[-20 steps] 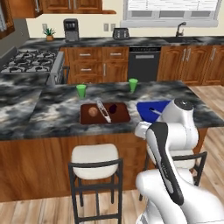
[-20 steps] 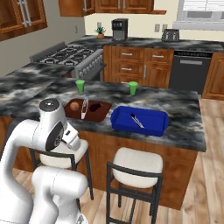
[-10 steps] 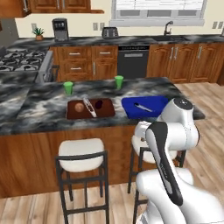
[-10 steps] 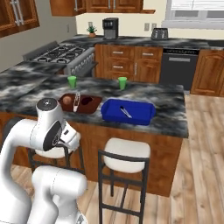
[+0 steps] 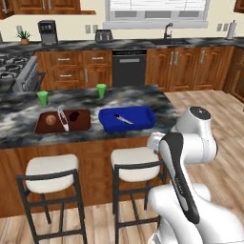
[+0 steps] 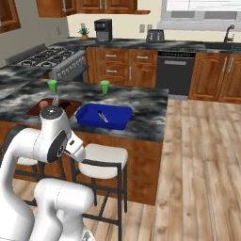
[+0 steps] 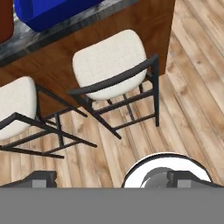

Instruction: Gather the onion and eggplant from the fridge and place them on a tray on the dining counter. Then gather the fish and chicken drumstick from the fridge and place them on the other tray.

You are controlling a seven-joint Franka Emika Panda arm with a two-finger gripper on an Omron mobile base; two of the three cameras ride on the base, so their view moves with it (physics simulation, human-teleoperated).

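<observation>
The robot's hand (image 7: 111,178) is hanging wide open and holding nothing above two white stools (image 7: 109,59) on the wooden floor. On the marble table (image 5: 157,102), a blue tray (image 5: 126,118) is sitting at three o'clock of a brown tray (image 5: 63,121) carrying the onion (image 5: 50,120) and eggplant (image 5: 74,116). No readable writing anywhere.

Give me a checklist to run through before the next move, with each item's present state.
1. Gripper open and holding nothing: ok, the tips stand wide apart over bare wood floor.
2. Brown tray holds two vegetables: ok, a pale round one and a dark one lie in it; which is which, cannot tell.
3. Blue tray holds fish and drumstick: not ok, one small pale item lies there.
4. Fridge in sight: no.
5. Stools clear of the arm: cannot tell, the near one stands close.
</observation>
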